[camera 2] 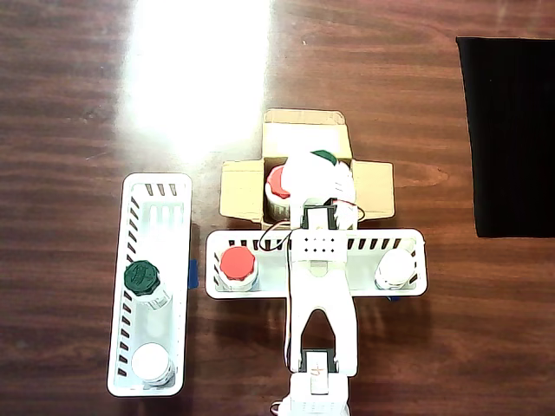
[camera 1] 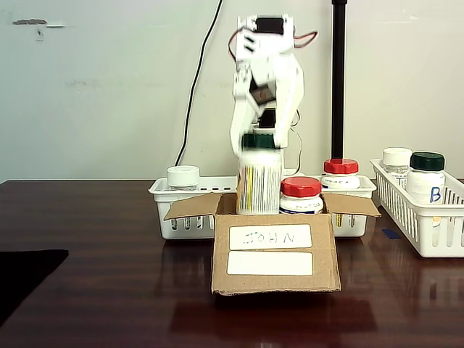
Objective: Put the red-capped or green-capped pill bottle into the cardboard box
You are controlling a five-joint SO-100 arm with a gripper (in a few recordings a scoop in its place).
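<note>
My white gripper [camera 1: 259,139] is opening around the pill bottle [camera 1: 259,181], letting go of it at its dark green cap. The bottle stands upright with its striped label showing, and its base is down inside the cardboard box [camera 1: 275,255]. From above, my gripper [camera 2: 317,180] covers most of the bottle, and only a sliver of the green cap [camera 2: 325,157] peeks out over the box [camera 2: 303,130]. A red-capped bottle [camera 2: 277,182] stands inside the box beside it and is also seen from the front [camera 1: 301,194].
Behind the box is a white basket [camera 1: 181,212] holding a white-capped bottle [camera 1: 183,176] and a red-capped bottle [camera 1: 341,174]. A second basket [camera 1: 428,221] holds the green-capped "B" bottle [camera 1: 426,177] and a white-capped one [camera 1: 396,159]. A black mat [camera 1: 22,275] lies at the left.
</note>
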